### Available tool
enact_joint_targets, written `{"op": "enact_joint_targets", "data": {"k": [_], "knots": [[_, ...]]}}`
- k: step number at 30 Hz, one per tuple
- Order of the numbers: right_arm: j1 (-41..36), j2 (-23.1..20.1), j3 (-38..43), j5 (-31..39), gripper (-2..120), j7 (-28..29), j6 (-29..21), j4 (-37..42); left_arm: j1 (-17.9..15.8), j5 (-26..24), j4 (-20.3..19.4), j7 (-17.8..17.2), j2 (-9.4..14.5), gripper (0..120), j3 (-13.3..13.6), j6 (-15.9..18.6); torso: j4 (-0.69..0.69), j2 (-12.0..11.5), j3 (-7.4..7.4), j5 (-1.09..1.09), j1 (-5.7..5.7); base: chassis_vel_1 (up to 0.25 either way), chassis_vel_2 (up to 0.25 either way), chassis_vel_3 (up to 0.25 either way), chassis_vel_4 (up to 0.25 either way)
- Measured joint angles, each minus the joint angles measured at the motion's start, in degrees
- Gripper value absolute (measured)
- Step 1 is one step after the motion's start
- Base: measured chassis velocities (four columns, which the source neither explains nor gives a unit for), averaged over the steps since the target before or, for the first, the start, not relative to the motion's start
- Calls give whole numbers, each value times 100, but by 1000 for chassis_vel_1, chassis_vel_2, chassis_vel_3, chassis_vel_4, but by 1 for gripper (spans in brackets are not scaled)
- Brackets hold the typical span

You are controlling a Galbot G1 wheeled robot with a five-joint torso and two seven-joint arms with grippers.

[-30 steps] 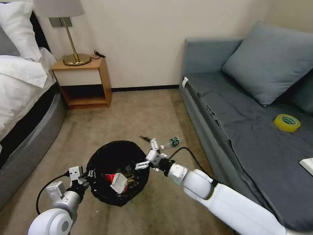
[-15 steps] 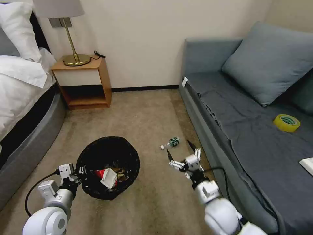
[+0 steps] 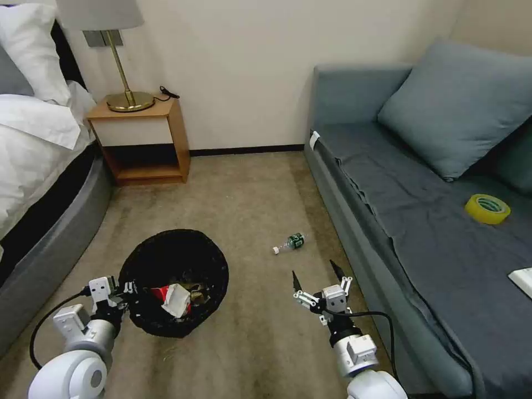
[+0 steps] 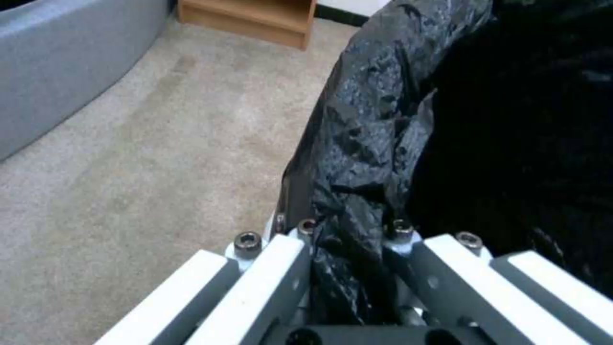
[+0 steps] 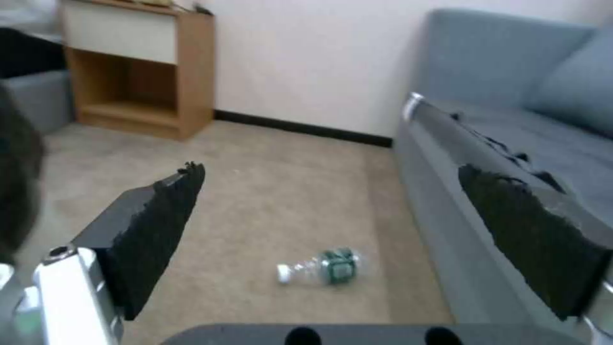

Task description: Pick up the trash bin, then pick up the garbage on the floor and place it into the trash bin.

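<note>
Head view: the trash bin (image 3: pixel 173 281) sits low on the robot's left, its crinkled black bag folded over the rim, and the left pincer (image 3: pixel 128 288) is clamped on that rim at the side nearest the arm. In the left wrist view the two white fingers (image 4: pixel 268 273) squeeze a fold of the black bag between them. Inside the bin lie a red-and-white packet (image 3: pixel 170 299) and some crumpled tan paper (image 3: pixel 195 290), close together near the bottom.

The small clear bottle (image 3: pixel 289 243) with a green label and white cap lies on its side on the tan carpet (image 3: pixel 244 194), near the front edge of the grey sofa (image 3: pixel 399 221) and apart from the bin. The right pincer (image 3: pixel 318 276) hangs above the carpet on the robot's side of the bottle, not touching it, its two black-tipped fingers (image 5: pixel 160 215) spread wide and holding nothing. In the right wrist view the bottle lies on the carpet between those spread fingers, farther off.

A roll of yellow tape (image 3: pixel 487 208) rests on the sofa seat, and a wooden nightstand (image 3: pixel 141 138) stands against the far wall beside the bed (image 3: pixel 39 149).
</note>
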Motion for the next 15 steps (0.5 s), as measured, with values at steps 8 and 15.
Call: {"op": "enact_joint_targets", "data": {"k": [8, 15], "knots": [[-227, 115, 176, -121, 100, 94, -94, 107, 39, -48, -58, -4, 0, 2, -72, 12, 0, 0, 0, 0, 0, 0, 0, 0, 0], [-314, 141, 230, -191, 100, 20, -86, 117, 39, -75, -61, 12, 42, 2, -109, 12, 0, 0, 0, 1, 0, 0, 0, 0, 0]]}}
